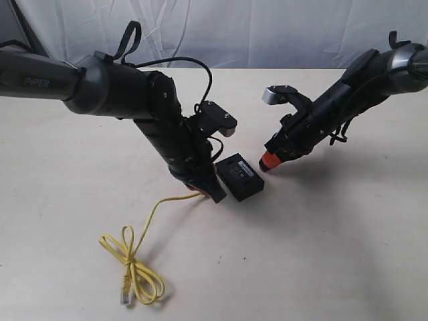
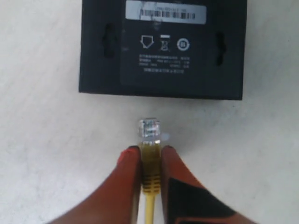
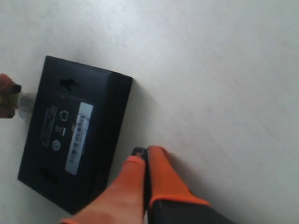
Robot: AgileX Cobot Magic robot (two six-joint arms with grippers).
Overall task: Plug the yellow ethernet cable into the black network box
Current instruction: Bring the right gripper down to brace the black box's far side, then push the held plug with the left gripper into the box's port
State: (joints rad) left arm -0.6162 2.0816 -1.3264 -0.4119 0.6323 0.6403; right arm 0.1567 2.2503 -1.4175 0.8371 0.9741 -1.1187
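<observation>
The yellow ethernet cable (image 2: pixel 149 207) has its working end held in the air just short of the black network box (image 2: pixel 161 51). The clear plug (image 2: pixel 149 129) points at the middle of the box's near side and is not yet touching it. The rest of the cord trails back across the table (image 1: pixel 334 254) to its knotted loop (image 1: pixel 137 271), slack, so it should not drag on the push.

The left gripper (image 2: pixel 149 151) is clenched on the yellow boot right behind the plug, which leaves the whole clear tip free to enter. The box lies flat with its label strip (image 2: pixel 166 11) facing up. The ports themselves are hidden in every view, so I cannot tell whether the plug is level with a socket.

To do this well:
- Drop or lift the plug until it matches the port opening.
- Keep it square to the box face.
- Drive straight in with a short, firm push.

The right gripper (image 3: pixel 141 156), fingers pressed together on nothing, sits just beside the box's far edge. Whether it touches is unclear. It is well placed to brace the light box so it does not slide away.
</observation>
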